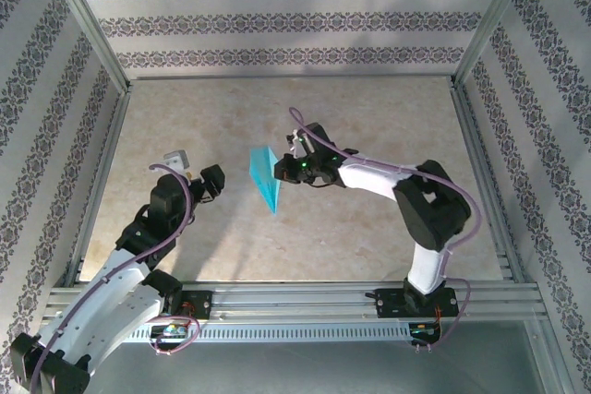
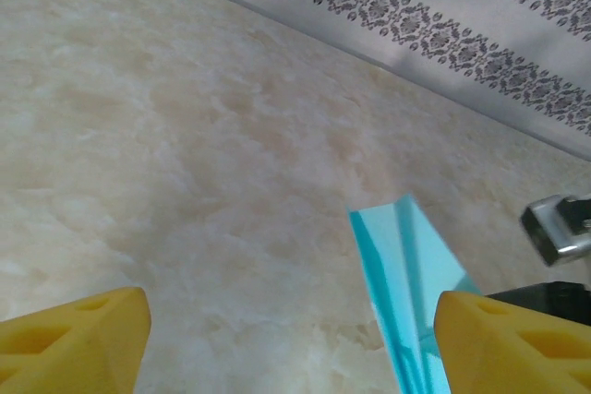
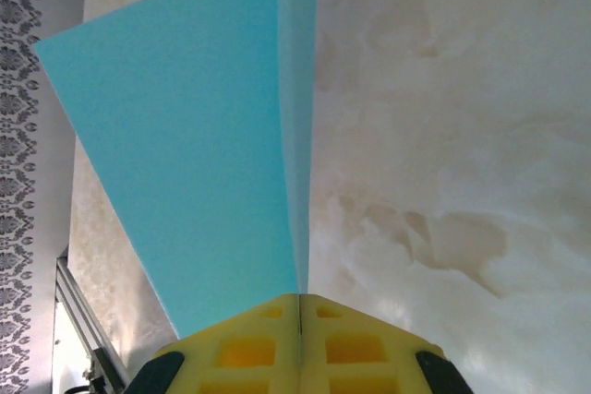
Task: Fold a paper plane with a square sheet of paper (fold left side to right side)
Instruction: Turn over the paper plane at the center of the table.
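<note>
The right gripper (image 3: 300,306) pinches the narrow, creased cyan-blue paper plane (image 3: 203,136), jaws pressed together; the paper fans out ahead of its tips. The left gripper (image 2: 286,343) stands spread, with the plane just ahead on its right side, not touching.

A robotics lab test cell is indicated: a marble-patterned table (image 1: 369,117) is enclosed by an aluminium frame (image 1: 90,20) and walls (image 1: 277,20) papered in ornamental stripes, while a left arm (image 1: 120,283) and a right arm (image 1: 379,177) are bolted to a slotted rail (image 1: 305,297).
</note>
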You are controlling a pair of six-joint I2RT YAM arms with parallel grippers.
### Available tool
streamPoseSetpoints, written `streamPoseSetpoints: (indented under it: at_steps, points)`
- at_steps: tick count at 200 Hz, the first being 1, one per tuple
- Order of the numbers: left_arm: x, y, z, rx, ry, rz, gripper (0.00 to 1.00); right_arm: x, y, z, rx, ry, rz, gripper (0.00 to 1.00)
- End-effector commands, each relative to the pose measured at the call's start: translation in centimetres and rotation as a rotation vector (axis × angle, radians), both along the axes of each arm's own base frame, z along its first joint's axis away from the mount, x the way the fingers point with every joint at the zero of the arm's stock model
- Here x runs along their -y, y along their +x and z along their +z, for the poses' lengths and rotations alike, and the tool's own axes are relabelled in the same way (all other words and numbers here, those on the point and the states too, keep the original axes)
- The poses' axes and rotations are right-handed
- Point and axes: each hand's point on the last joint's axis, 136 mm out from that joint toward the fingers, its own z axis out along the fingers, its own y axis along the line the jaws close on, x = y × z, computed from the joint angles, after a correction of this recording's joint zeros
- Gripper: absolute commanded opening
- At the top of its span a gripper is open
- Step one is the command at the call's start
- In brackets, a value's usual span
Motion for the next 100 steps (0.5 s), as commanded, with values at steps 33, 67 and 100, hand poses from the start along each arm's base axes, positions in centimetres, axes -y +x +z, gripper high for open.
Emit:
streamPoseSetpoints:
  at_steps: [33, 67, 100]
  points:
    - [-0.7, -0.4, -1.7, -0.062, 0.014, 0.024, 0.82, 0.7, 0.4, -4.4, -0.051, -0.028, -0.037, 0.00]
    - [-0.2, -0.1, -1.6, -0.060, 0.010, 0.001, 0.83, 2.9, 0.1, -5.6, -0.053, -0.098, -0.060, 0.04]
    - [0.2, 0.2, -2.0, -0.071, 0.004, -0.015, 0.84, 4.2, 0.0, -5.3, -0.028, -0.143, -0.071, 0.13]
